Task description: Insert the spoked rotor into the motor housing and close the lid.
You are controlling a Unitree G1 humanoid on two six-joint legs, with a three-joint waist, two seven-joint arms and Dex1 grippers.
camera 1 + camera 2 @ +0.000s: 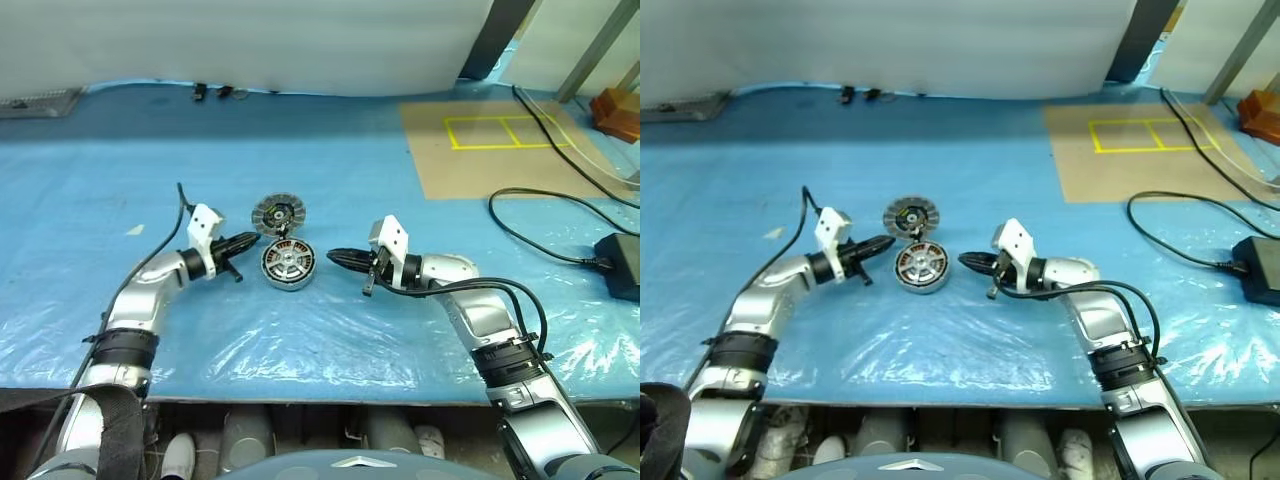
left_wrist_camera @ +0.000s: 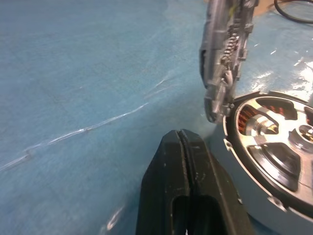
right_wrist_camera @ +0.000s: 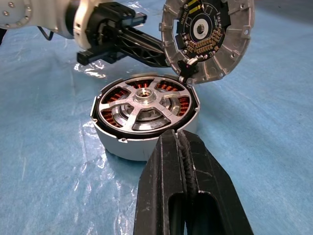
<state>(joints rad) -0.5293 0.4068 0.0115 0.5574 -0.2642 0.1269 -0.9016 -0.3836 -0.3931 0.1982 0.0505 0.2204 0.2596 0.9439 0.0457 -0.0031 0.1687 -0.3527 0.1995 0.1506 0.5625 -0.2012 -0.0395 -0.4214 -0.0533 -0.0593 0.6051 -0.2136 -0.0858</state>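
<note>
1. Fingers pressed shut on both grippers, left (image 1: 250, 241) and right (image 1: 335, 258), holding nothing.
2. Rotor (image 3: 145, 108) already seated in housing (image 3: 146, 142), mid-surface on blue sheet (image 1: 90, 200), between the grippers.
3. Lid (image 3: 208, 36) hinged open (upright behind housing).
4. Likely next: tip lid down, press closed.

A brown board (image 1: 500, 150) with yellow tape and black cables (image 1: 540, 215) lie on blue sheeting (image 1: 300, 150).

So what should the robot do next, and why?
Probably nudge the lid down with the shut left gripper. The rotor already sits in the housing, the lid stands open at its far edge, and that gripper's tip is beside it.
</note>
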